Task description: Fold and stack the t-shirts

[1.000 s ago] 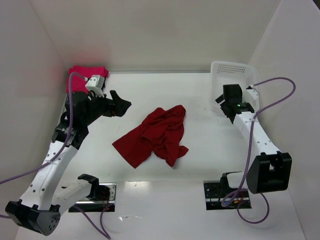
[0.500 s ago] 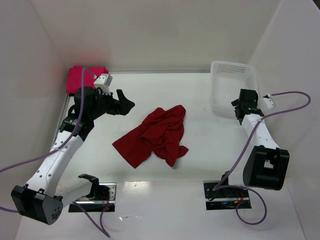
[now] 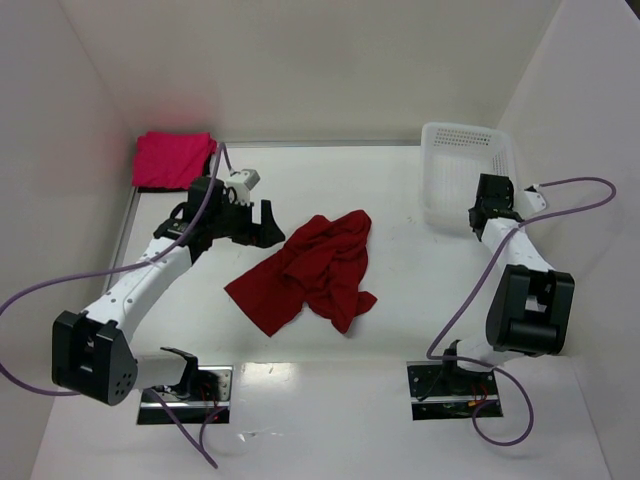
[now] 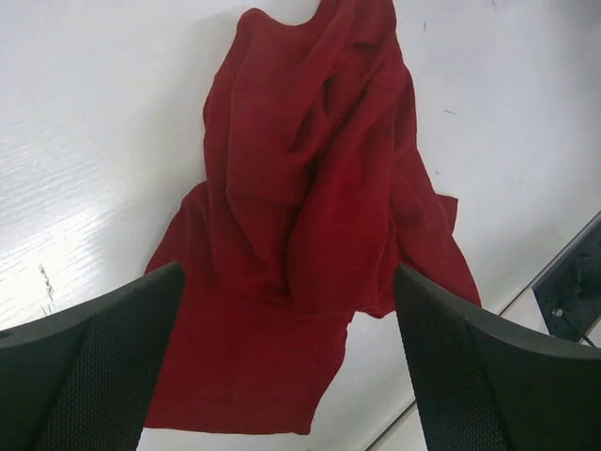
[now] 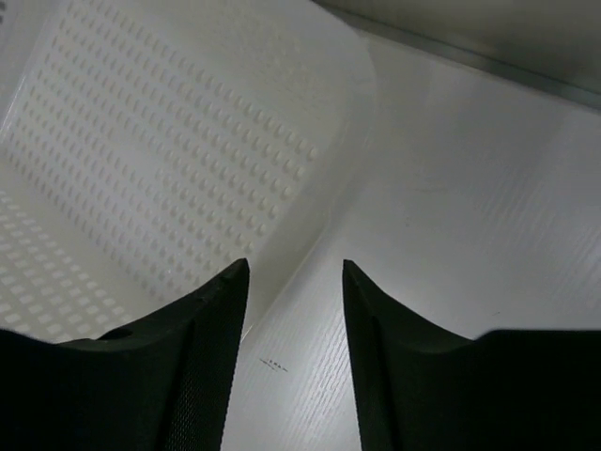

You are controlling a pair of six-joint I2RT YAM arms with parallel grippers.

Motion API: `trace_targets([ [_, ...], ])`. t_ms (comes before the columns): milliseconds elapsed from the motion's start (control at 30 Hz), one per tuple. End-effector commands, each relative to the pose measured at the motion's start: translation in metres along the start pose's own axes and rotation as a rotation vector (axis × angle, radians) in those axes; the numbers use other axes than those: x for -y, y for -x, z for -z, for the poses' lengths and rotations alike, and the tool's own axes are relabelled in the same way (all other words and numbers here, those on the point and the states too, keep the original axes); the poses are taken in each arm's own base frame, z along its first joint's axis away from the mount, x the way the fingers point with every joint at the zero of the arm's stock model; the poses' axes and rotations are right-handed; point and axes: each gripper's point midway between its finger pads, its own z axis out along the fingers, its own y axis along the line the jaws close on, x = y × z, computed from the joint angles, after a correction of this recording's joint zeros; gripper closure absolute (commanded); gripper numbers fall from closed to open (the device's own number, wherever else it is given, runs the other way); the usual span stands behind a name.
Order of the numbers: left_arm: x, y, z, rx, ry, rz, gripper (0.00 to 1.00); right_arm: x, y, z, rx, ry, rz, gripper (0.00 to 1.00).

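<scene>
A dark red t-shirt (image 3: 315, 268) lies crumpled in the middle of the table. In the left wrist view the red t-shirt (image 4: 310, 207) fills the space below and between the fingers. My left gripper (image 3: 262, 222) hovers just left of its upper edge; the left gripper (image 4: 288, 272) is open wide and holds nothing. A folded pink t-shirt (image 3: 172, 158) sits in the back left corner. My right gripper (image 3: 490, 200) is at the near side of the white basket (image 3: 458, 135). The right gripper (image 5: 293, 268) is open by a narrow gap with bare table between its fingers.
The white mesh basket wall (image 5: 188, 122) stands close by the right gripper's left finger. White walls enclose the table at the back and on both sides. Both arm bases and their purple cables sit at the near edge.
My left gripper has swung away from the pink t-shirt, right and nearer, up to the red one. The right arm has pulled back beside the basket and its jaws have narrowed.
</scene>
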Motion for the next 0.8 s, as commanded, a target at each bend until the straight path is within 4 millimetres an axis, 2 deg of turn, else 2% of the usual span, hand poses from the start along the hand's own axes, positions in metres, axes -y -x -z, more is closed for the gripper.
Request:
trace_targets([
  [0, 0.009, 0.014, -0.001, 0.03, -0.05, -0.058, 0.01, -0.006, 0.048, -0.001, 0.143, -0.005, -0.041, 0.5],
  [133, 0.008, 0.013, -0.005, 0.017, -0.06, -0.062, 0.01, -0.001, 0.058, -0.009, 0.181, -0.031, -0.008, 0.55],
  [200, 0.006, 0.006, -0.01, -0.014, -0.065, -0.047, 0.01, -0.002, 0.058, -0.016, 0.186, -0.043, 0.013, 0.63],
  [233, 0.008, 0.005, -0.01, -0.016, -0.076, -0.047, 0.01, -0.001, 0.064, -0.018, 0.198, -0.054, 0.014, 0.64],
  [367, 0.003, -0.001, -0.017, -0.043, -0.071, -0.042, 0.01, -0.008, 0.064, -0.028, 0.18, -0.05, 0.014, 0.65],
  [467, 0.004, -0.001, -0.019, -0.052, -0.067, -0.044, 0.01, -0.014, 0.059, -0.024, 0.134, -0.031, -0.012, 0.28],
  [533, 0.004, -0.001, -0.019, -0.052, -0.067, -0.044, 0.01, -0.012, 0.062, -0.017, 0.133, -0.031, -0.036, 0.17],
  [633, 0.003, -0.003, -0.021, -0.06, -0.066, -0.04, 0.01, -0.011, 0.073, 0.001, 0.161, 0.0, -0.06, 0.1],
  [700, 0.002, -0.002, -0.024, -0.064, -0.065, -0.038, 0.01, -0.009, 0.083, 0.006, 0.193, 0.005, -0.066, 0.1],
  [767, 0.0, -0.008, -0.029, -0.087, -0.073, -0.026, 0.01, -0.005, 0.073, 0.003, 0.157, -0.008, -0.045, 0.12],
])
